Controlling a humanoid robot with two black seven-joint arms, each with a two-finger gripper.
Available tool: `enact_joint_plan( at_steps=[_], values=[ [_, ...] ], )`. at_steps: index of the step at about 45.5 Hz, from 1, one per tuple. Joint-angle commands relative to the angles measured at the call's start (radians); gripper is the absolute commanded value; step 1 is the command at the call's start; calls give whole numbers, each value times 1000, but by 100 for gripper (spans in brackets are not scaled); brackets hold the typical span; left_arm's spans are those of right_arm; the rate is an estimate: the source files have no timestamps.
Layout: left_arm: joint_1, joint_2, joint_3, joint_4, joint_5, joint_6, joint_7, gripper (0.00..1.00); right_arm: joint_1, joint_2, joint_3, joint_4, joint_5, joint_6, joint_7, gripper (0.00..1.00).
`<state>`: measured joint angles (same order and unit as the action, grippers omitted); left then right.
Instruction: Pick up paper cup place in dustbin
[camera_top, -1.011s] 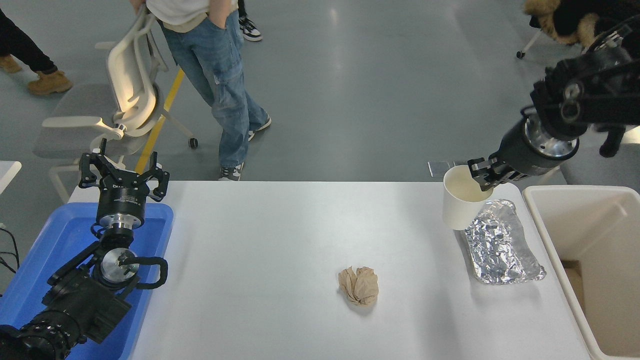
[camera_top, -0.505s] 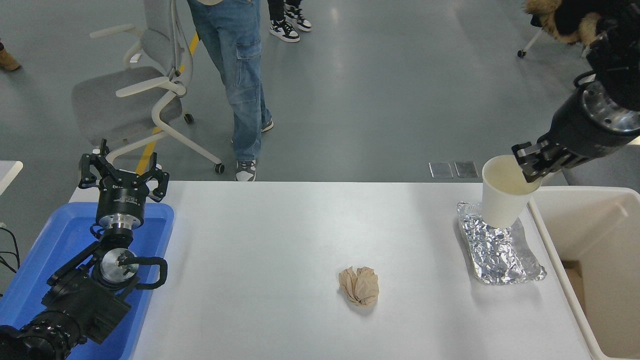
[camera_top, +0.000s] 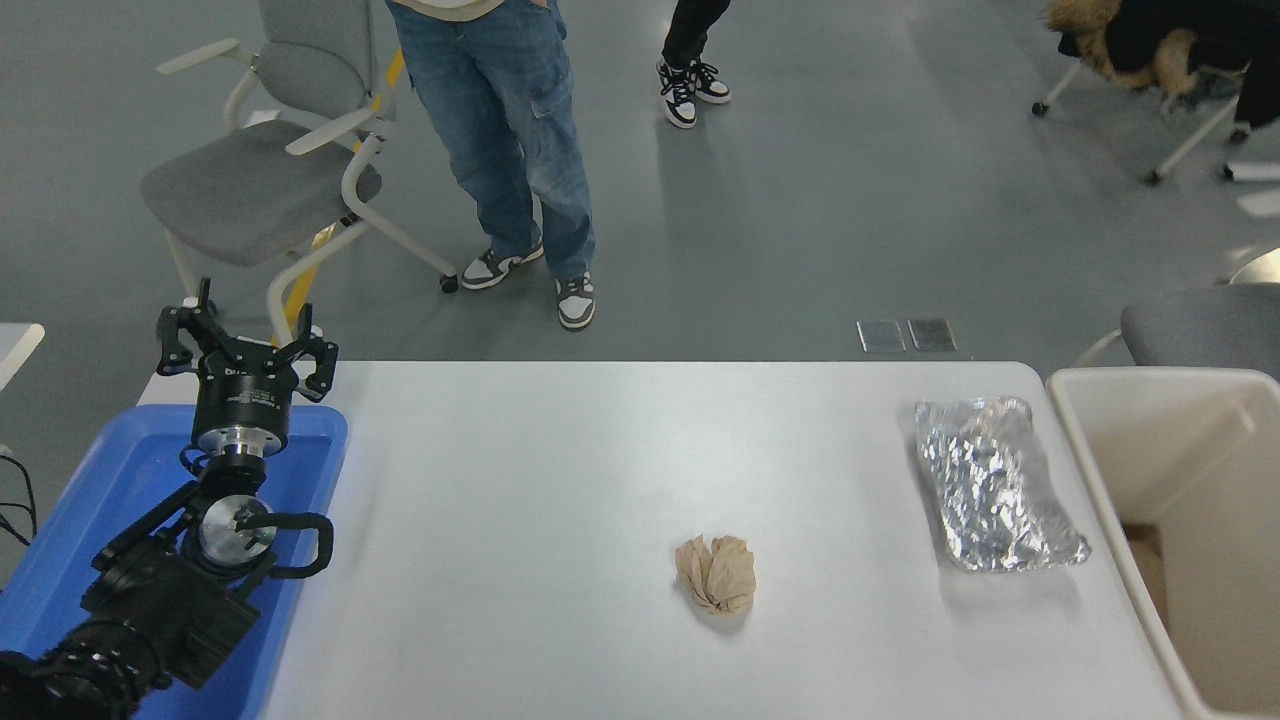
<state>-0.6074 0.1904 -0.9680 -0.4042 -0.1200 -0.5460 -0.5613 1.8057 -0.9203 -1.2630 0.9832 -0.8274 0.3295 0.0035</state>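
Left gripper (camera_top: 245, 345) parked low left over blue tray (camera_top: 120, 470), fingers spread wide, holding nothing. Crumpled brown paper ball (camera_top: 716, 572) alone mid-table, near front. Foil tray (camera_top: 995, 483) further right, just beside dustbin (camera_top: 1100, 490) at right edge. Paper cup nowhere to be seen; right arm and gripper out of view too. Beyond table (camera_top: 560, 470): grey chair (camera_top: 270, 170), person in jeans (camera_top: 520, 140) standing.
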Motion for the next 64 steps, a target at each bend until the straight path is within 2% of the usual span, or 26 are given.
enact_joint_plan(
  at_steps=[1, 7, 12, 23, 32, 49, 50, 51, 52, 61, 64],
  values=[
    [0, 0, 0, -1, -1, 0, 0, 99, -495, 7, 230, -239, 166, -213, 1, 0],
    [0, 0, 0, 1, -1, 0, 0, 99, -709, 80, 440, -406, 235, -214, 0, 0],
    [0, 0, 0, 1, -1, 0, 0, 99, -851, 139, 589, -480, 339, -214, -5, 0],
    [0, 0, 0, 1, -1, 1, 0, 99, -1055, 291, 792, -643, 478, -254, -16, 0],
    [-2, 0, 0, 1, -1, 1, 0, 99, -1108, 360, 898, -652, 488, -316, -45, 0],
    [-2, 0, 0, 1, -1, 1, 0, 99, -1114, 373, 912, -650, 488, -314, -45, 0],
    [-2, 0, 0, -1, -1, 1, 0, 99, -1114, 373, 912, -650, 488, -311, -45, 23],
    [-2, 0, 0, 1, -1, 1, 0, 99, -1112, 371, 913, -647, 488, -308, -45, 67],
    [-2, 0, 0, 1, -1, 1, 0, 99, -1109, 368, 913, -644, 488, -303, -43, 100],
    [-2, 0, 0, -1, -1, 1, 0, 99, -1092, 339, 903, -621, 481, -238, -37, 100],
    [-2, 0, 0, -1, 0, 1, 0, 99, -1042, 282, 854, -584, 467, -207, -34, 100]
  ],
)
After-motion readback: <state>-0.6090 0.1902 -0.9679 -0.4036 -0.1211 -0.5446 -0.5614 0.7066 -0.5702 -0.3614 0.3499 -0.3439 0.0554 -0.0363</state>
